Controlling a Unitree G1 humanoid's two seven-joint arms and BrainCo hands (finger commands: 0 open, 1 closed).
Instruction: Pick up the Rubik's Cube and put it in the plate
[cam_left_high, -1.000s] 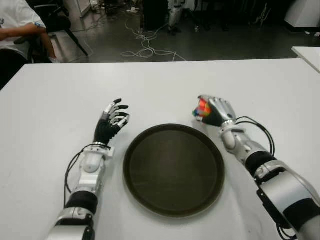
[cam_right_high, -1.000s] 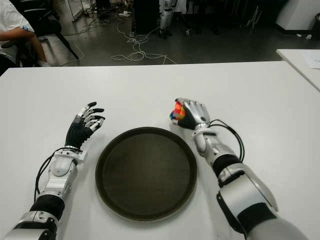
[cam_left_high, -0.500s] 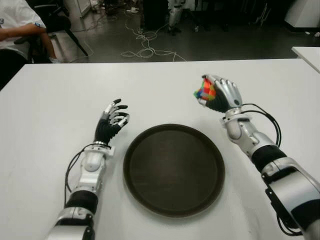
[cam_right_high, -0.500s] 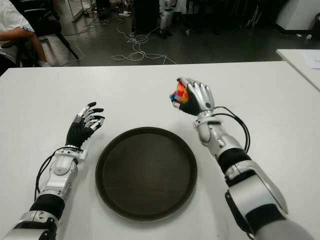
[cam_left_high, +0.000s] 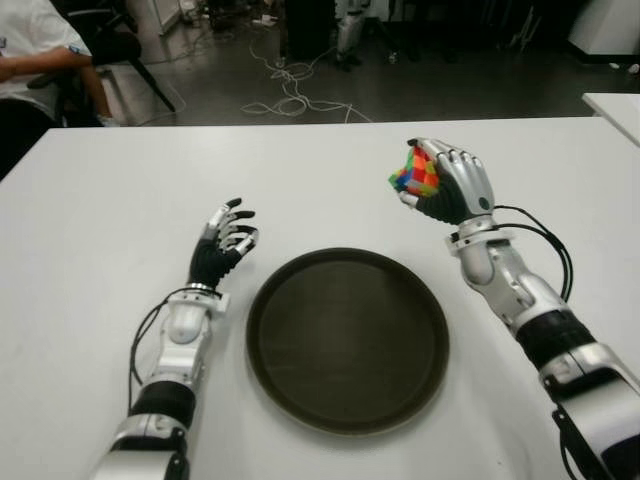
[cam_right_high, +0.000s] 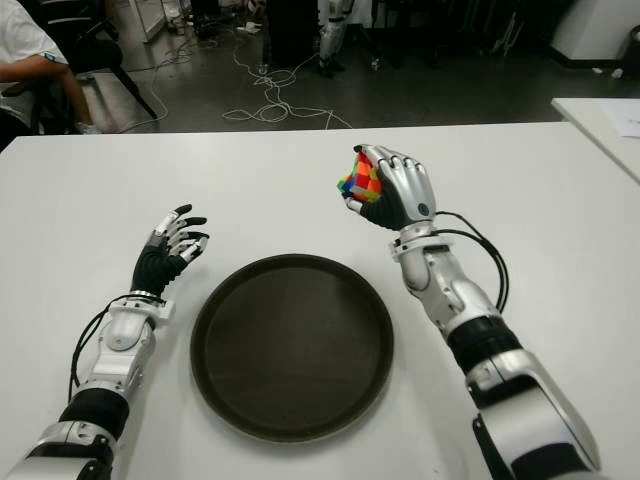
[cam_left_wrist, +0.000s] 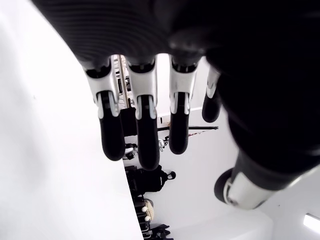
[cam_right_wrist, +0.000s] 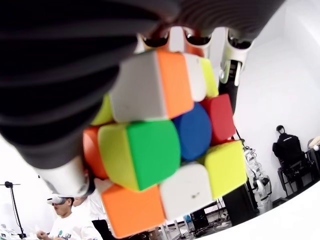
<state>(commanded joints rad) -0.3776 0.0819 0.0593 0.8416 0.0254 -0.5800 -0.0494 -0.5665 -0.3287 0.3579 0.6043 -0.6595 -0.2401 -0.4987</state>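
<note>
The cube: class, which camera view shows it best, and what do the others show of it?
The right wrist view: the cube fills it, stickers plain, inside the right hand. Both eye views show it small, partly hidden by fingers, above the table. The left wrist view shows none of it.

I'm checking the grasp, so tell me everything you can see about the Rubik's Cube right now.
The Rubik's Cube is a scrambled cube with glossy, rounded plastic tiles in green, orange, yellow, white, red and blue. The right hand grips it, fingers curled over one side and the thumb on the other, and holds it tilted, a corner pointing outward. It is off the white table, up beyond the far right rim of the dark round plate, not over its middle. Only that hand touches it.
</note>
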